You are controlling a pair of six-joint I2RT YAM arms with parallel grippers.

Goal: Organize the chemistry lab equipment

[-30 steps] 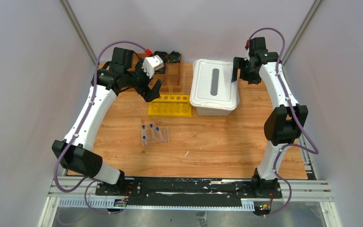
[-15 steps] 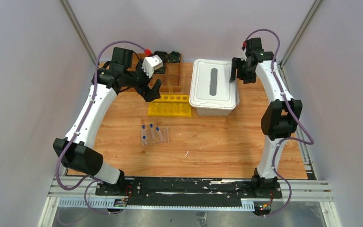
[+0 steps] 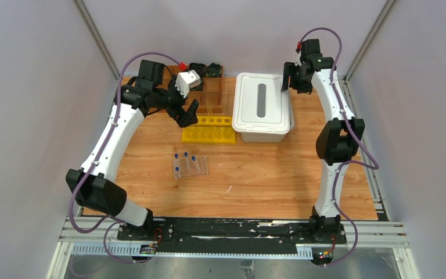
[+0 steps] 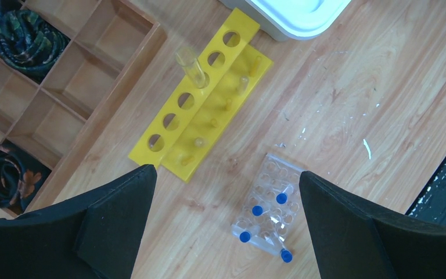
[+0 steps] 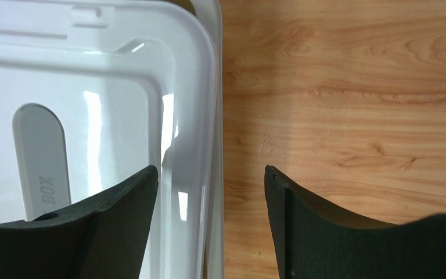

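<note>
Though indistinct overhead, a glass tube (image 4: 191, 67) stands in the yellow rack (image 4: 206, 116).

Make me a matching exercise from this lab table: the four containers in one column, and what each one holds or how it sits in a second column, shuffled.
Column one
1. yellow rack
2. white box
3. clear rack
4. wooden tray

Column two
A. black coiled items in some compartments
B. lid on
C. blue-capped tubes in it
D. one clear glass tube standing in a hole

Pairs: 1-D, 2-B, 3-C, 4-A
</note>
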